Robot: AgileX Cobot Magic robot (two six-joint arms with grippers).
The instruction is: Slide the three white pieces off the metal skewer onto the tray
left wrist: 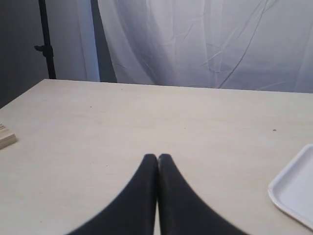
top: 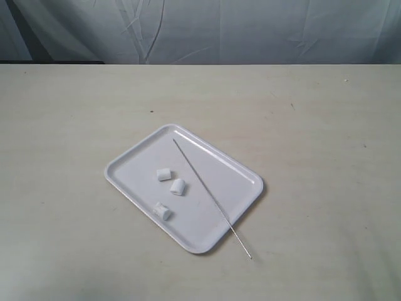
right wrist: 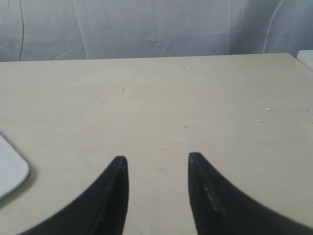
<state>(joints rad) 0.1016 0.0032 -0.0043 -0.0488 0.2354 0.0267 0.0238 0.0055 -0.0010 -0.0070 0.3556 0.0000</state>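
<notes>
The white tray (top: 135, 163) lies mid-table in the exterior view. Three white pieces rest loose on it: one (top: 164, 174), one (top: 178, 186) and one (top: 163, 211). The thin metal skewer (top: 207, 189) lies bare across the tray, its near end past the rim on the table. Neither arm shows in the exterior view. My left gripper (left wrist: 157, 156) is shut with nothing between its fingers, over bare table, a tray corner (left wrist: 293, 191) off to one side. My right gripper (right wrist: 157, 157) is open and empty, with a tray corner (right wrist: 11, 174) at the frame's edge.
The pale wooden table (top: 313, 125) runs wide round the tray, with a white curtain behind. A small light block (left wrist: 6, 137) sits at the table's edge in the left wrist view, a dark stand (left wrist: 45, 44) beyond it.
</notes>
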